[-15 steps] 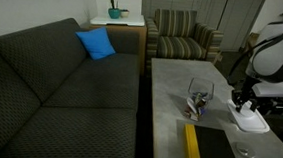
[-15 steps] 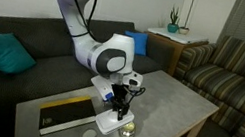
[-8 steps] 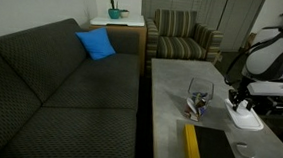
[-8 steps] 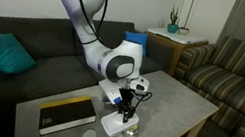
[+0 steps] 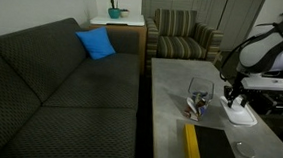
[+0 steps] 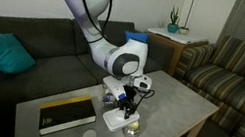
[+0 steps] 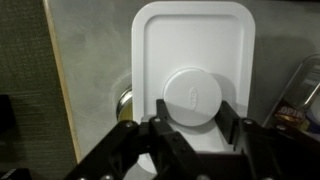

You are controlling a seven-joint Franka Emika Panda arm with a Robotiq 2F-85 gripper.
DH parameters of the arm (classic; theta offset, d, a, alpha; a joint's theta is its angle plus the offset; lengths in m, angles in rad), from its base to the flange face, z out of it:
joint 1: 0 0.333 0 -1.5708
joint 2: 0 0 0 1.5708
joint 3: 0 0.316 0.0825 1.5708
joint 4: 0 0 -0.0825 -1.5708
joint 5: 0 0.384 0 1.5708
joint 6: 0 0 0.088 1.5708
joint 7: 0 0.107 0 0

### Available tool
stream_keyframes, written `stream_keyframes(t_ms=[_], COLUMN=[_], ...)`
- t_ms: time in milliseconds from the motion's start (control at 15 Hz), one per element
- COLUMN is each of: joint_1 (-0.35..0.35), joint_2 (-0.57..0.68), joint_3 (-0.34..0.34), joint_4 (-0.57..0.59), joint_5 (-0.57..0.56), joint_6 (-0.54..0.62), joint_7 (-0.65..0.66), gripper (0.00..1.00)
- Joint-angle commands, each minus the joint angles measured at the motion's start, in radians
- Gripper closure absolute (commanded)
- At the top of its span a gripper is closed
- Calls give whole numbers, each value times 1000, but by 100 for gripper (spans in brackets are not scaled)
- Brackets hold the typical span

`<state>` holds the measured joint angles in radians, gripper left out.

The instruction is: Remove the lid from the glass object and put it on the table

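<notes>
**Lid held above the surface, jaws closed on its knob**

The lid (image 7: 195, 45) is held above the grey surface (image 5: 170, 131), beside the glass object (image 5: 200, 94) and not on it. The glass stands uncovered, so the task looks nearly finished. In the wrist view the jaws are apart, one on each side of the round knob in the middle of the lid, and they clamp the knob. In an exterior view they hold the lid (image 6: 118, 122). I judge that the knob is the natural place to hold such a wide, flat piece, which explains why the jaws are centred there. What remains, in my opinion, is only to set the lid down and draw the arm clear.

A small round jar (image 6: 132, 132) sits just beside the lid's edge; I cannot tell if they touch. The glass object is near on the other side, and a sideways move could knock its thin walls. A dark book with a yellow edge (image 5: 208, 154) lies further along the surface, well apart. A sofa (image 5: 50, 93) and a striped armchair (image 5: 185, 37) stand beside the surface and block nothing.
</notes>
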<state>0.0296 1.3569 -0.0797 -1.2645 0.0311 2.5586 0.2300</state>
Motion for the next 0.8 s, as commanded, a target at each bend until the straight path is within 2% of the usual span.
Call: stream_keyframes(t_ms=[0, 67, 267, 733], joint_1=[-20, -20, -11, 2], joint_2=[76, 73, 60, 19], joint_3=[21, 21, 10, -24], joint_4=[88, 90, 86, 54], joint_5=[11, 10, 2, -19], joint_6=[-24, -28, -36, -28], joint_7=[-28, -29, -25, -8], gripper=[22, 20, 2, 0])
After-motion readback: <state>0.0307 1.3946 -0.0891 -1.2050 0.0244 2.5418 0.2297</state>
